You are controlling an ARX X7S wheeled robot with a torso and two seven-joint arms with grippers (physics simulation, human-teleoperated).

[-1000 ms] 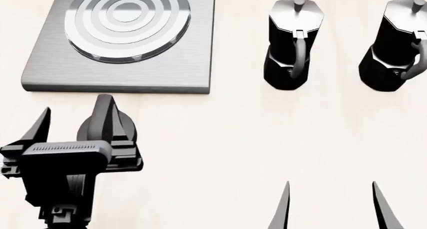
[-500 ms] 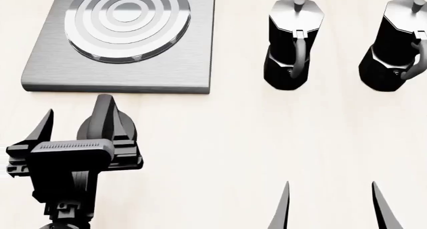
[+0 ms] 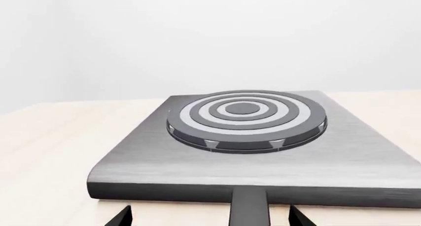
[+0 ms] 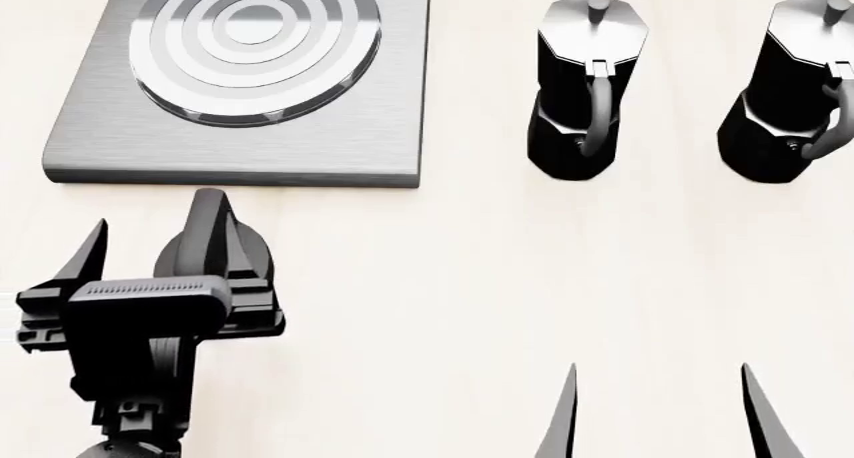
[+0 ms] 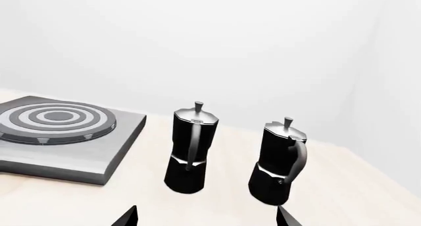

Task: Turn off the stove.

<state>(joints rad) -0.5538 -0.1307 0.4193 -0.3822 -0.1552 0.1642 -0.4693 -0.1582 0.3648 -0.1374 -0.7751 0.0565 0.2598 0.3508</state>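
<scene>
The stove [image 4: 387, 128] is a square brushed-grey plate with a ringed round burner [image 4: 254, 33] at the far left of the table. Its small black knob [image 4: 211, 246] sits on the table just in front of the plate, with its ridge pointing at the plate. My left gripper [image 4: 167, 256] is open around the knob, one finger [image 4: 88, 253] to its left. In the left wrist view the knob's ridge [image 3: 249, 208] stands between the two fingertips of the left gripper [image 3: 209, 219], with gaps on both sides. My right gripper [image 4: 661, 418] is open and empty near the front edge.
Two black-and-silver moka pots [image 4: 587, 88] [image 4: 787, 88] stand upright to the right of the stove, handles toward me. They also show in the right wrist view [image 5: 191, 152] [image 5: 279, 162], beyond the right gripper [image 5: 207, 219]. The table [image 4: 441, 298] is pale wood.
My left gripper has shifted slightly to the right, closer around the knob, still open. The right gripper has barely moved.
</scene>
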